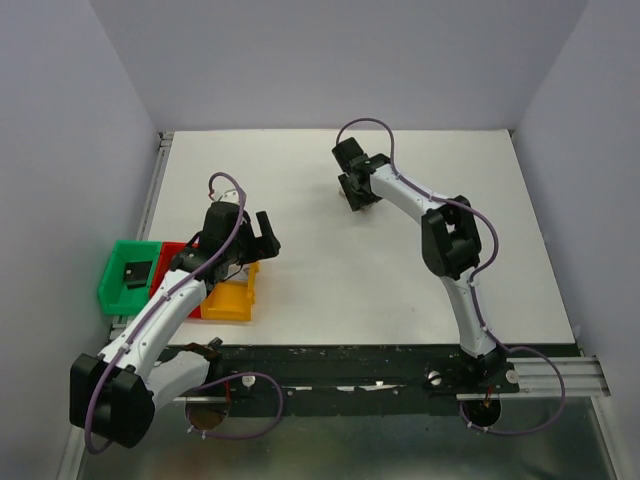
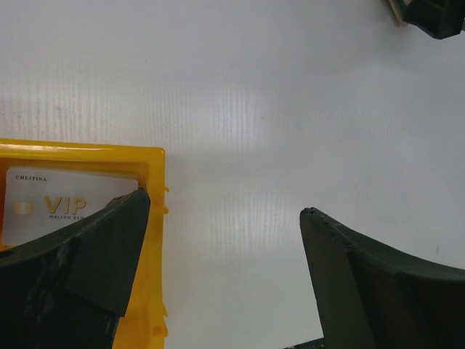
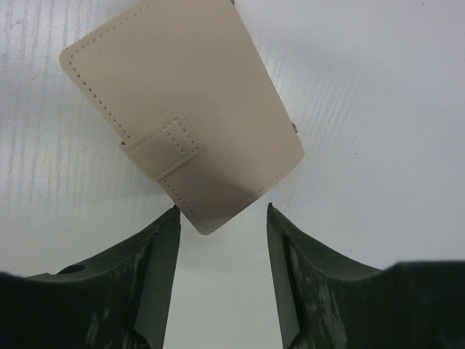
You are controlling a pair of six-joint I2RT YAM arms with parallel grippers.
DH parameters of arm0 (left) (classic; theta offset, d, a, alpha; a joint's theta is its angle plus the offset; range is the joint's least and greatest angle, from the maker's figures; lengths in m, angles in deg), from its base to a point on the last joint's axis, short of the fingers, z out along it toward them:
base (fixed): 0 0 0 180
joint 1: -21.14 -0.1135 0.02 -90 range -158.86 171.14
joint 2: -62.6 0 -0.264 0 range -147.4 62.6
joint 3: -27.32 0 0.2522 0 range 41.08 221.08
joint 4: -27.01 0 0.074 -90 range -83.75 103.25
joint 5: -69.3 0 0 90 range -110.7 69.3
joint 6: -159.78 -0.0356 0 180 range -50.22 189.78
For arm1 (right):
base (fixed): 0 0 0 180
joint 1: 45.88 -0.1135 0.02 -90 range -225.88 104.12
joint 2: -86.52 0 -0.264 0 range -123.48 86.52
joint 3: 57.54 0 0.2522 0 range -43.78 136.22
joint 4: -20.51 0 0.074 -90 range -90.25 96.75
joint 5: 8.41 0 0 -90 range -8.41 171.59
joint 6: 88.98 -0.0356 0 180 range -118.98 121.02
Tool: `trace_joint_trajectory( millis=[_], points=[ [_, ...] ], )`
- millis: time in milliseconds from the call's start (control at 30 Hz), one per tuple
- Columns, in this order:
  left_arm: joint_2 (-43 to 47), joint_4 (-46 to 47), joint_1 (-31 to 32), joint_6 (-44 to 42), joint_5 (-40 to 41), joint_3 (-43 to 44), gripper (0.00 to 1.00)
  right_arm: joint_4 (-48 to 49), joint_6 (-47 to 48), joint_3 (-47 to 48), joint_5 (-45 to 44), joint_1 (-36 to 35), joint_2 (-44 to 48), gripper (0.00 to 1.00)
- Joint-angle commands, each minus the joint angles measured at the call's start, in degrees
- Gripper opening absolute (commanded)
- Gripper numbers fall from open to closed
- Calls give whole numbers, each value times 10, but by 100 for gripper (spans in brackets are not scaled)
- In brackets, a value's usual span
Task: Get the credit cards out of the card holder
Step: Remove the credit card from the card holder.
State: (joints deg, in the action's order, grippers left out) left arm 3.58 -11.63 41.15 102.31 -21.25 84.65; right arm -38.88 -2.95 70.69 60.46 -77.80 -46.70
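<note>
Shows closed tan card holder (image 3: 182, 109) lying flat on table (image 3: 378, 109), tab fastened, near corner between jaws of spread right gripper (image 3: 221, 218). Looks light, smooth, slightly floppy; best pinched at tab edge. Also shows left gripper (image 2: 225, 214) spread wide by yellow bin (image 2: 154, 276) containing one card (image 2: 65, 196).
</note>
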Motion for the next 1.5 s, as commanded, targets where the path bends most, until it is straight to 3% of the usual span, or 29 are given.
trace_joint_trajectory(
  millis=[0,433,567,700,1300,1333,1400,1467],
  points=[
    [-5,10,2,-1,-15,-2,99,-12,13,15,-16,-4,-22,54],
    [-7,7,2,-2,-16,-1,99,-11,19,13,-11,-4,-23,33],
    [-5,8,1,-1,-16,-2,99,-16,19,10,-9,-4,-22,21],
    [-3,7,2,-1,-15,-2,99,-17,12,-2,-9,-4,-12,0],
    [6,14,2,3,-17,-5,99,17,2,-107,-35,-14,116,0],
    [6,14,2,3,-19,-6,99,23,14,-109,-28,-14,118,4],
    [7,14,2,3,-21,-5,99,26,34,-104,-18,-14,112,35],
    [9,15,2,4,-21,-9,99,26,52,-92,-12,-14,99,57]
  ],
)
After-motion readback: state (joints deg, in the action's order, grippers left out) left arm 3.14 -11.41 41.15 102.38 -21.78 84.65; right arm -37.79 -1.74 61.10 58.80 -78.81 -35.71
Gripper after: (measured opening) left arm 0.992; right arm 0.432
